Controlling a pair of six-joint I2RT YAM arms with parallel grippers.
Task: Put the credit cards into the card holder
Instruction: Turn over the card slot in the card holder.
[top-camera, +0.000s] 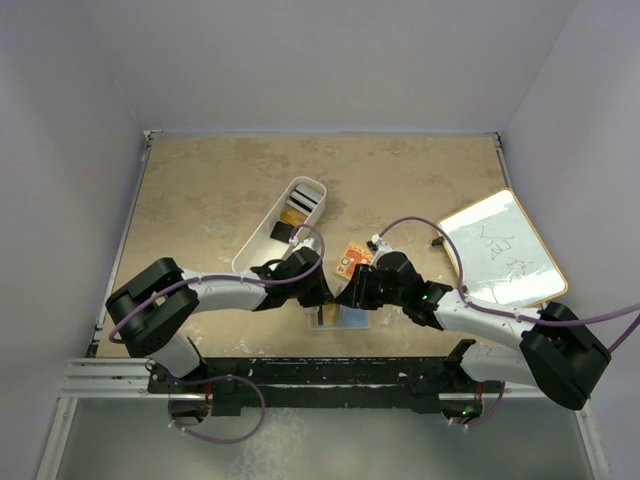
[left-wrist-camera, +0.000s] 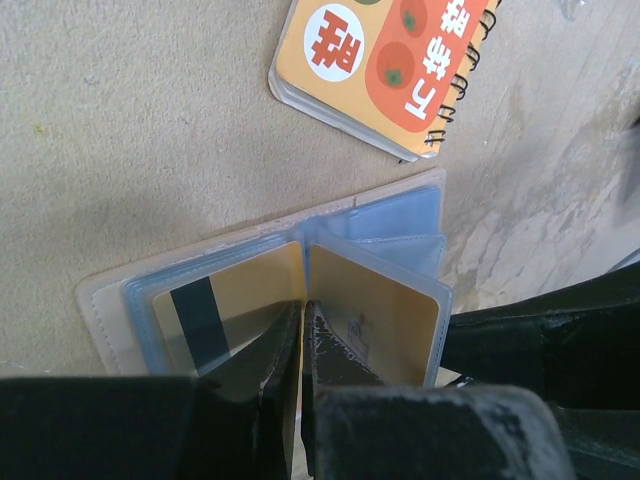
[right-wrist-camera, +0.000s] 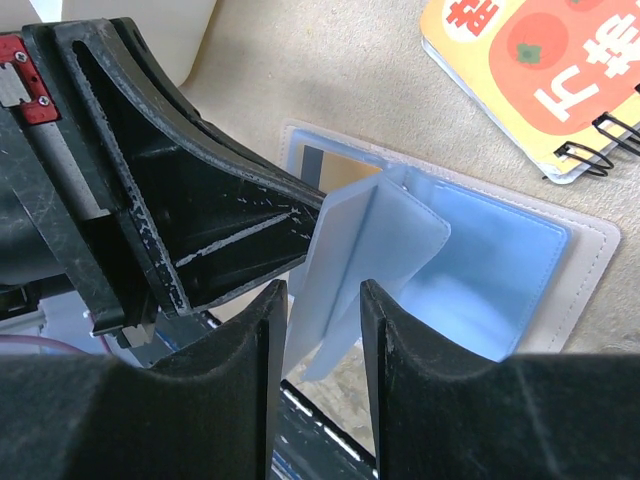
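The card holder (top-camera: 338, 318) lies open near the front edge, a beige cover (right-wrist-camera: 592, 238) with clear blue sleeves (left-wrist-camera: 400, 215). Two gold credit cards (left-wrist-camera: 250, 285) (left-wrist-camera: 385, 315) sit in its sleeves, one showing a black stripe (right-wrist-camera: 318, 160). My left gripper (left-wrist-camera: 303, 310) is shut, its tips down at the fold between those two cards; whether a sleeve edge is pinched does not show. My right gripper (right-wrist-camera: 322, 290) is open, with loose upright sleeves (right-wrist-camera: 370, 240) standing between its fingers. More credit cards (top-camera: 292, 215) lie in the white bin (top-camera: 262, 245).
An orange-red patterned spiral packet (top-camera: 353, 258) (left-wrist-camera: 380, 60) (right-wrist-camera: 540, 70) lies just behind the holder. A white board with a tan rim (top-camera: 503, 250) sits at the right. The two grippers (top-camera: 325, 295) (top-camera: 347, 298) are nearly touching over the holder.
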